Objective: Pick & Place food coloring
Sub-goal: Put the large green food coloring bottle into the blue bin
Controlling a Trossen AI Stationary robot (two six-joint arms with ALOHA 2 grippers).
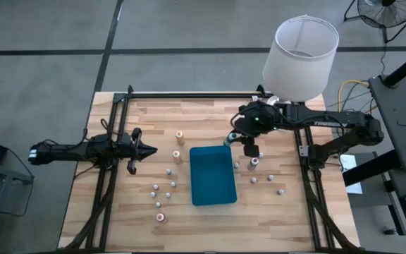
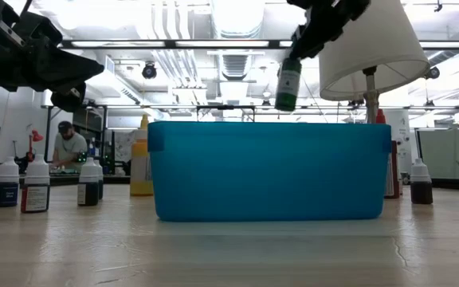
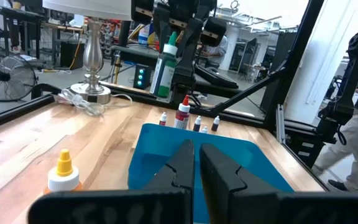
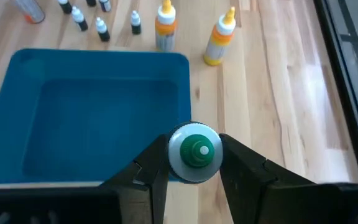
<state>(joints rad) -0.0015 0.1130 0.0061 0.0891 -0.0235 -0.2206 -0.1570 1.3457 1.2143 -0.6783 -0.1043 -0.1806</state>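
The food coloring bottles stand upright on the wooden table around a teal tray (image 1: pixel 212 176). Two orange-topped ones (image 1: pixel 180 135) are at its far left. Several small whitish ones (image 1: pixel 162 187) are on its left, and more, one with a magenta top (image 1: pixel 254 164), on its right. My right gripper (image 4: pixel 194 152) is shut on a green-topped bottle (image 2: pixel 288 84) in the air above the tray's far right corner. My left gripper (image 1: pixel 145 149) hovers left of the tray, shut and pointing toward it. My right gripper pinches the green-topped bottle between its two fingers at the bottle's upper end (image 4: pixel 178 158), just under the green cap. The fingers come from above, slanting down. The bottle hangs nearly upright below them, lifted clear of table and tray.
A white-shaded lamp (image 1: pixel 300 56) stands at the table's far right, close behind my right arm. A red-topped bottle (image 1: pixel 161 217) stands near the near edge. Black frame rails (image 1: pixel 111 127) run along the table's left, right and far sides. A person (image 2: pixel 68 147) is in the room beyond.
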